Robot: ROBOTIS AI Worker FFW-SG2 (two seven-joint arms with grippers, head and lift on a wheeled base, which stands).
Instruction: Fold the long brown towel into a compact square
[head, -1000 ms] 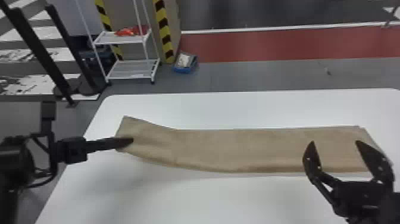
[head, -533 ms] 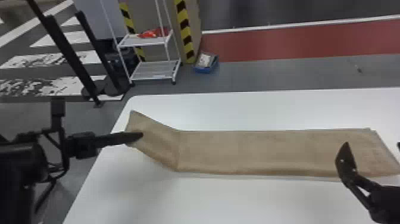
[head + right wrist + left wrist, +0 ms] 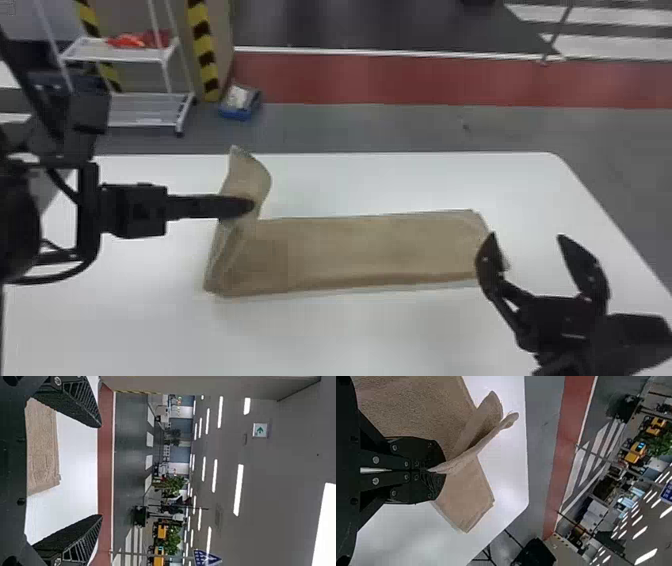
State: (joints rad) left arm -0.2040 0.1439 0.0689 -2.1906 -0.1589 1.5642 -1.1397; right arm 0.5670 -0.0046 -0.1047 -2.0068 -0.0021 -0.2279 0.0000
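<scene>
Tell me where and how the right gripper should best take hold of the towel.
Probably the brown towel's flat right end: come in low from the robot's right with the right gripper, one finger above its edge and one beneath. It lies flat near those parted fingers; the left gripper pinches the lifted end.

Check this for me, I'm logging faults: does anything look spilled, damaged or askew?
No spill or damage stands out. Only the brown towel looks askew, its left end bent up, but the left pincer grips it there, so that is probably just folding.
</scene>
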